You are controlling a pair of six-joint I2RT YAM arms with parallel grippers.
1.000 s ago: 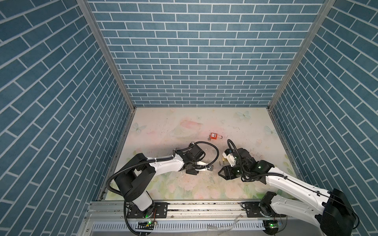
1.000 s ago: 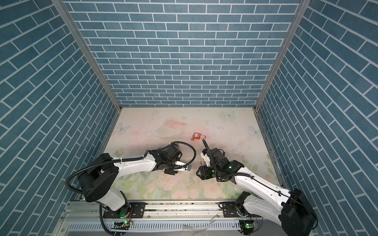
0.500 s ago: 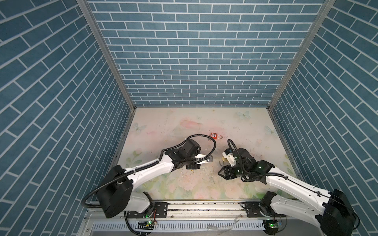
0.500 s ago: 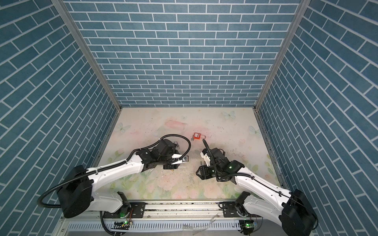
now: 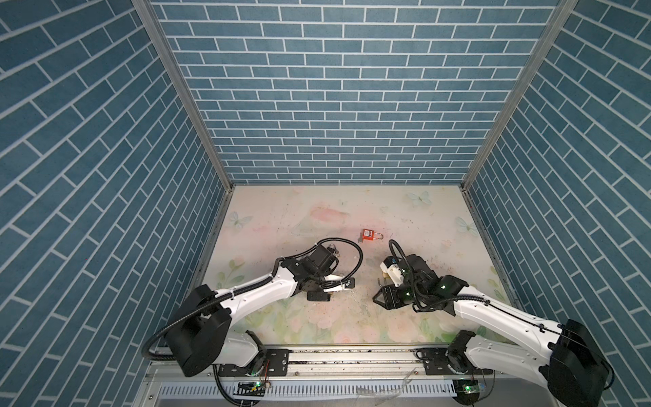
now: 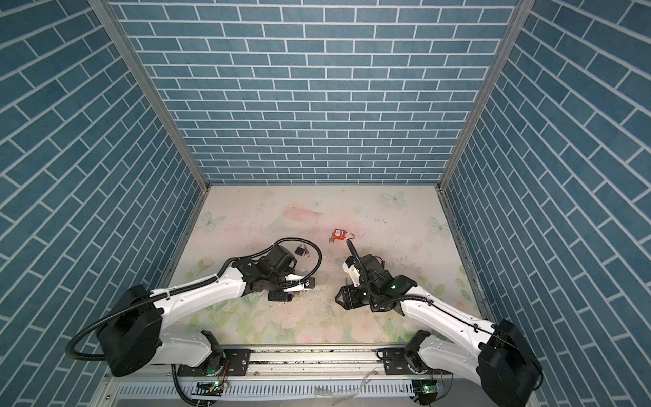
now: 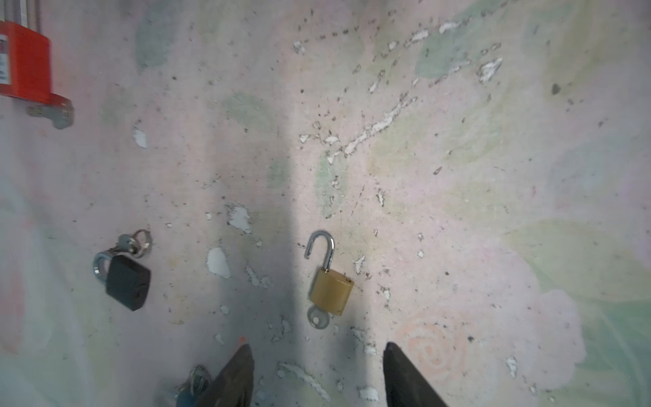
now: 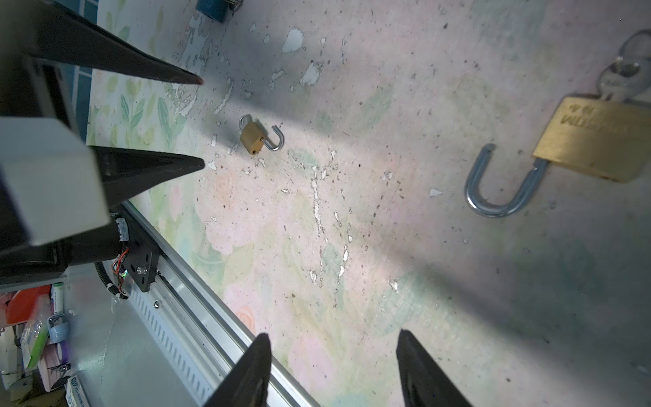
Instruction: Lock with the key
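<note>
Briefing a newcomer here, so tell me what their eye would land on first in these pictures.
The red padlock stands out first, lying on the pale floral table beyond both arms in both top views. Then come two locks with shackles swung open: the first brass padlock just ahead of the open left gripper, and the second brass padlock, close up in the right wrist view.

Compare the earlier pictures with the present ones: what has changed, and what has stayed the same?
The left gripper opened wider and drew back slightly, and its elbow swung left. The small brass padlock now lies free on the table ahead of its fingertips. The right gripper and the red padlock stayed put.
</note>
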